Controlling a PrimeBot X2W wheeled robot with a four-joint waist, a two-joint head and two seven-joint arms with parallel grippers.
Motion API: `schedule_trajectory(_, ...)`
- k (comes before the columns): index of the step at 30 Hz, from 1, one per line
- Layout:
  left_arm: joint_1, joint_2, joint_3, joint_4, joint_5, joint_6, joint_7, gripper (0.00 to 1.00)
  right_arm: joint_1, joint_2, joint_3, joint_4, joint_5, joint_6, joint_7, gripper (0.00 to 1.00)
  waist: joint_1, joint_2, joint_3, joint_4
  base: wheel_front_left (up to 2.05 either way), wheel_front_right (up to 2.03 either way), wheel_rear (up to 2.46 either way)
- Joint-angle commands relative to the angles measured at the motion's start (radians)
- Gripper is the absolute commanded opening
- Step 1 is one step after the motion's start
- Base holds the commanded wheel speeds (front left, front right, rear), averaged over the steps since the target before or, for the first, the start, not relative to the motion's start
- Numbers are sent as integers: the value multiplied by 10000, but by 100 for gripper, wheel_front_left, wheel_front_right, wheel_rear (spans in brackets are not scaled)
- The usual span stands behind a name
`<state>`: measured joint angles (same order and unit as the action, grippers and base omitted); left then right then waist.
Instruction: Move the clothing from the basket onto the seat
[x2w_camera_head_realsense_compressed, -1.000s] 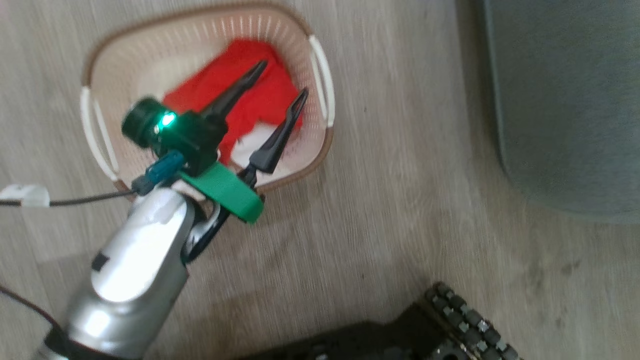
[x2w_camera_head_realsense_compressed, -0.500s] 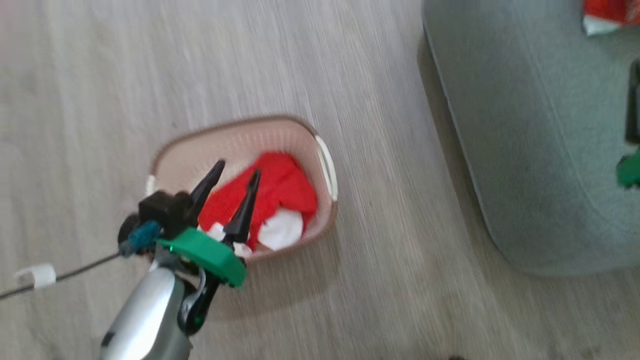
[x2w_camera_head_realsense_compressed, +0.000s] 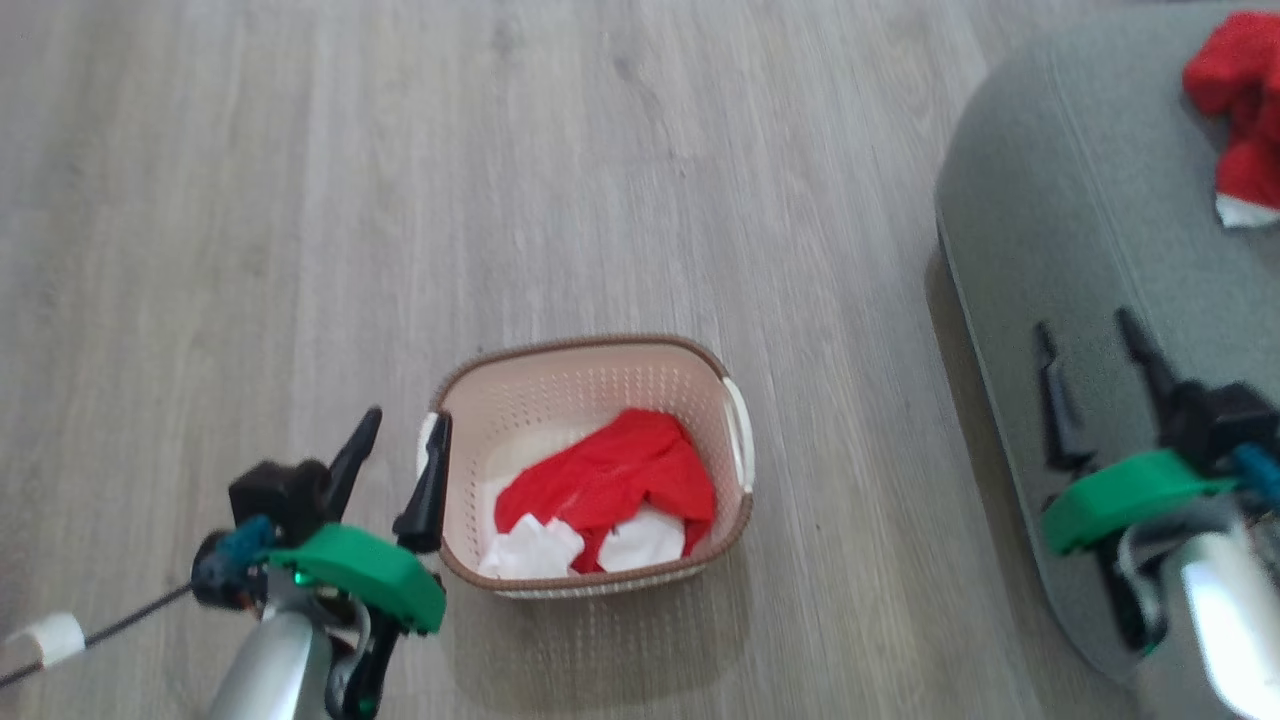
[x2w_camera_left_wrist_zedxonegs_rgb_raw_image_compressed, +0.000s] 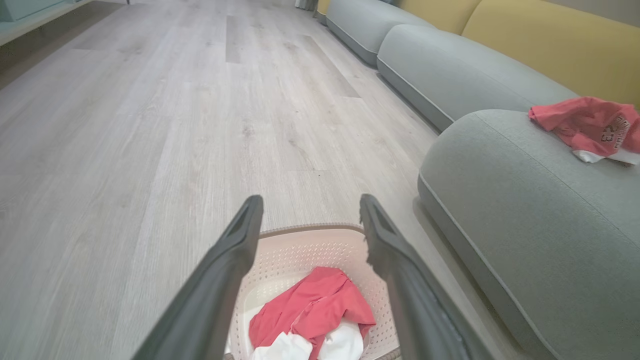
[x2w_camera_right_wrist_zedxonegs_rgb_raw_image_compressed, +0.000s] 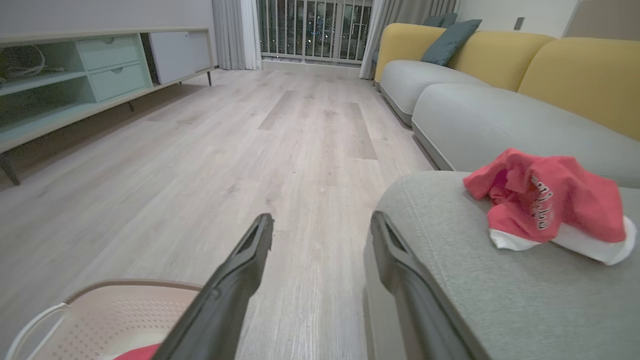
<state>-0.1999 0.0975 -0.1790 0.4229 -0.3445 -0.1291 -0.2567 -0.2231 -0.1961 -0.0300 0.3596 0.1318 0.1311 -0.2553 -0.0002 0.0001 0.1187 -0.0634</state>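
Down at the basket's left rim, left gripper (x2w_camera_head_realsense_compressed: 405, 420) is sitting empty, fingers apart, right finger just beside the rim. A second ago those fingers were hanging over the red fabric inside; now they're sitting outside the rim holding nothing, so that pass isn't counting as a grab. The camera's swung too, so I'm judging gripper against basket only. Basket (x2w_camera_head_realsense_compressed: 600, 342) is standing on the floor (x2w_camera_head_realsense_compressed: 300, 200), well apart from the seat. It's holding one red heap (x2w_camera_head_realsense_compressed: 610, 480) lying toward the right wall, white trim at the near wall; can't tell if it's one piece or two. Right gripper (x2w_camera_head_realsense_compressed: 1085, 323) is hovering over the left edge of the seat (x2w_camera_head_realsense_compressed: 1060, 200), fingers apart, empty. One red jersey (x2w_camera_head_realsense_compressed: 1240, 110) is lying toward the seat's far edge. Counting: one basket, two red heaps, two grippers. Task is looking roughly half done.
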Motion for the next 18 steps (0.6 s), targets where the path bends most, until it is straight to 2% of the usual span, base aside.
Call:
schedule_trajectory(1, -81, 3, 486, -188, 149, -2, -51, 100, 109, 75, 213, -327, -102, -4, -63, 100, 2, -1, -325, 246, 0, 0, 0)
schedule_trajectory(10, 388, -185, 1127, -33, 581, -7, -51, 100, 902, 757, 299, -277, -456, -4, -64, 100, 2, -1, -840, 291, 0, 0, 0)
schedule_trajectory(18, 559, -308, 1682, -97, 924, -11, -51, 100, 966, 979, 412, -38, -690, -4, -64, 100, 2, -1, -960, 190, 0, 0, 0)
